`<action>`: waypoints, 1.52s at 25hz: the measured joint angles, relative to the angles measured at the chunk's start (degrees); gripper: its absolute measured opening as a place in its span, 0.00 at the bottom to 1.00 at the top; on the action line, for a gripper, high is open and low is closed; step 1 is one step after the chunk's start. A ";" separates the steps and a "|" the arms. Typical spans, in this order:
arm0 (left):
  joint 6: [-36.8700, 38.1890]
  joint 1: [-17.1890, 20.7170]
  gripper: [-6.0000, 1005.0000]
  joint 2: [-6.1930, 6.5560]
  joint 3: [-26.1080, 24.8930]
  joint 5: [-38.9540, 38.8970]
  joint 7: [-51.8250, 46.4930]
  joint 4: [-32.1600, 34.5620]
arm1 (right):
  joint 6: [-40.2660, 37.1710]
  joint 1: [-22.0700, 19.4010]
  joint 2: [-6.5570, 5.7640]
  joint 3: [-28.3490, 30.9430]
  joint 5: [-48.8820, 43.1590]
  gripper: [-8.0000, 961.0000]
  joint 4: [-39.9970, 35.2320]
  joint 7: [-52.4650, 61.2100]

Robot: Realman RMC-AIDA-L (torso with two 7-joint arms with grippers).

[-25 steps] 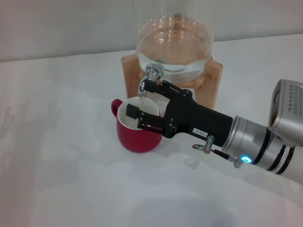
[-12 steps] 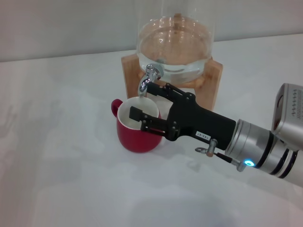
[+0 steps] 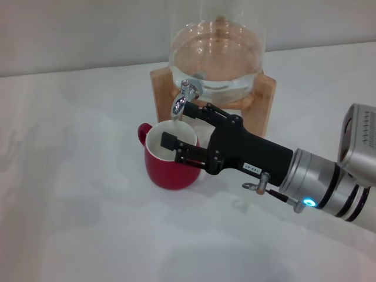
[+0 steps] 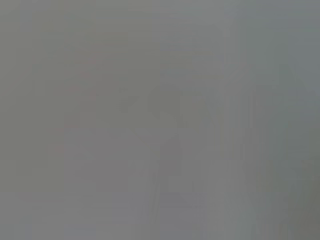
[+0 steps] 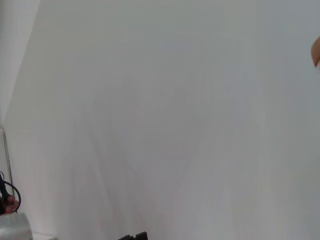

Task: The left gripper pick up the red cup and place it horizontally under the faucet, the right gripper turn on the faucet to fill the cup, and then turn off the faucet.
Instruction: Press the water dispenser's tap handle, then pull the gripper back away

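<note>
The jaws of the long black right gripper point(image 3: 176, 124) stand apart, the upper finger beside the lever of the small chrome faucet point(image 3: 185, 95) on the clear glass water jar point(image 3: 215, 54). The dark red rounded ceramic cup point(image 3: 170, 157) stands upright below the spout, and I judge that a sideways push by the lower finger above its rim could shift it, so water would miss it.

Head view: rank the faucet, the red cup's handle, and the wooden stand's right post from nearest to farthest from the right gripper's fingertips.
Measured from the right gripper, whose fingers are spread:
1. The faucet, right at the upper fingertip, just above the red cup.
2. The cup's handle, on the cup's left, beyond the lower fingertip.
3. The wooden stand's right post, off to the right behind the gripper body.
</note>
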 joint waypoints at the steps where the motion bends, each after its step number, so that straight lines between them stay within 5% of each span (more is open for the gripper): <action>1: 0.00 -0.01 0.89 0.00 0.00 0.00 0.00 0.00 | 0.00 0.08 0.00 -0.15 -0.03 0.90 -0.09 0.02; 38: 0.18 -0.44 0.89 0.00 -0.01 0.26 0.00 0.00 | 2.30 1.70 0.15 -0.66 -0.45 0.90 -0.89 0.12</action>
